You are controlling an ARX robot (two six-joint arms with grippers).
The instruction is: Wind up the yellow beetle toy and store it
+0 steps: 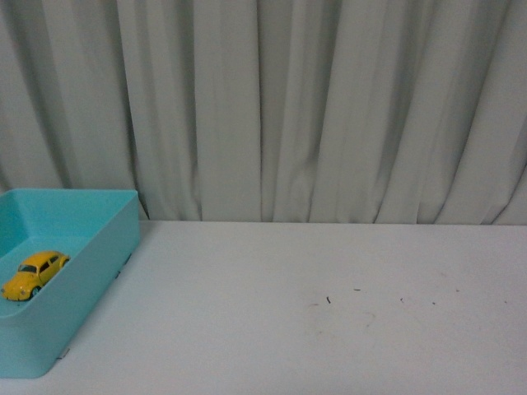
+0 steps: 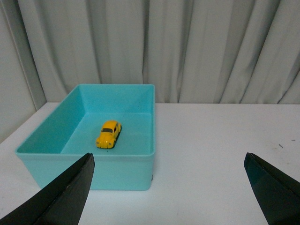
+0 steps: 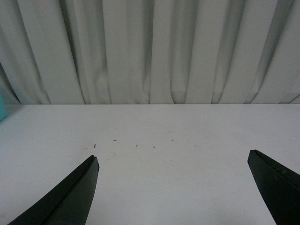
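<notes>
Left wrist view showed the left gripper, jaws wide and empty, facing the turquoise bin. Inside sat the yellow beetle toy, lengthwise away from it. The right gripper, equally wide, stood farther off.

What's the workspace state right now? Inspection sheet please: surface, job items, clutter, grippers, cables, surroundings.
Surface: white table, a few small dark specks on it.
Job's things: yellow toy car sits on its wheels on the floor of the turquoise bin, touching no wall. The bin stands at the table's left side.
Clutter: nothing seen apart from the specks.
Grippers: left gripper open, holding nothing, set back from the bin's near wall. Right gripper open, holding nothing, over bare table. Neither shows in the front view.
Cables: nothing seen.
Surroundings: pale pleated curtain behind the table.
</notes>
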